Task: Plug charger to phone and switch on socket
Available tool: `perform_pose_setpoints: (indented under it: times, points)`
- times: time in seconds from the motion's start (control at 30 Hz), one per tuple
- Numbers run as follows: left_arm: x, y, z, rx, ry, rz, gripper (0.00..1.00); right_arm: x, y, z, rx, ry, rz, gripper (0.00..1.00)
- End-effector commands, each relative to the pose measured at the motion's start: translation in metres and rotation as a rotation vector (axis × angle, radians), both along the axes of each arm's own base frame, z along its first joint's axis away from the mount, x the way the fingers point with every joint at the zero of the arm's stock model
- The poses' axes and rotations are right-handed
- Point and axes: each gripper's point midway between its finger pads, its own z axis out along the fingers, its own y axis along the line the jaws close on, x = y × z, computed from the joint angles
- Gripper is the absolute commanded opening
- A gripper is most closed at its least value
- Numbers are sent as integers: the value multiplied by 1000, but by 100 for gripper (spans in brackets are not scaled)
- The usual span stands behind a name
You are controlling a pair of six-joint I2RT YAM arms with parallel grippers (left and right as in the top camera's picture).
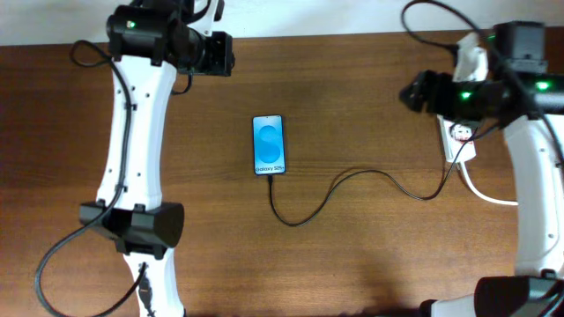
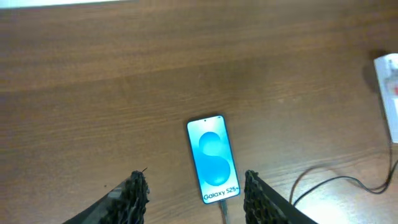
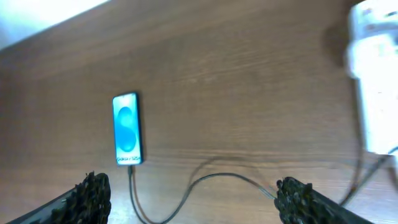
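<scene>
The phone (image 1: 269, 144) lies flat mid-table with its blue screen lit. It also shows in the left wrist view (image 2: 213, 158) and the right wrist view (image 3: 126, 129). The thin black charger cable (image 1: 352, 176) curves from the phone's lower edge, where its plug sits in the phone, right to the white socket (image 1: 460, 139). The socket is partly hidden under my right arm. My left gripper (image 1: 220, 55) is open and empty, held above the table behind and left of the phone. My right gripper (image 1: 414, 91) is open and empty, just left of the socket.
The socket's thick white cord (image 1: 486, 190) loops off toward the right edge. The socket shows blurred at the right edge of the left wrist view (image 2: 388, 87) and the right wrist view (image 3: 373, 81). The brown wooden table (image 1: 352, 264) ends in a white strip at the back.
</scene>
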Motion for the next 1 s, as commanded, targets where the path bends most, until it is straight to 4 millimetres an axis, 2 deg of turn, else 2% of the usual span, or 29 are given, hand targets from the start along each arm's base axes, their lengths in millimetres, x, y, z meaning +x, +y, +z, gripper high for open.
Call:
perform_pose_setpoints:
  times: [0.0,0.03,0.1,0.13,0.23,0.3,0.33,0.4,0.43,0.57,0.7,0.9,0.97]
  points:
    - [-3,9,22,5,-57,5,59,-9,-47,39,-43,-101,-108,88]
    - [-4,10,21,6,-54,6,63,-13,-62,48,-50,-120,-148,88]
    - [-4,10,21,6,-54,6,69,-28,-107,69,-75,-169,-274,88]
    - [-4,10,21,6,-54,6,72,-33,-123,72,-81,-175,-319,88]
    - [-4,10,21,6,-54,6,78,-47,-165,68,-87,-160,-433,88]
    - [-4,10,21,6,-54,6,96,-54,-194,63,-91,-154,-506,88]
    - [-4,10,21,6,-54,6,100,-55,-206,61,-96,-157,-531,88]
    - [-4,10,21,6,-55,6,100,-50,-222,54,-97,-156,-553,88]
    - [-4,10,21,5,-55,6,99,-46,-226,49,-95,-149,-554,88]
    - [-4,9,21,6,-53,5,99,-24,-246,7,-67,-80,-554,88]
    - [-4,9,21,7,-54,6,100,0,-262,-41,-56,-19,-514,88]
    - [-4,10,21,8,-54,7,100,28,-254,-119,-49,112,-414,86]
    - [-4,10,21,9,-54,7,99,33,-251,-135,-41,137,-401,81]
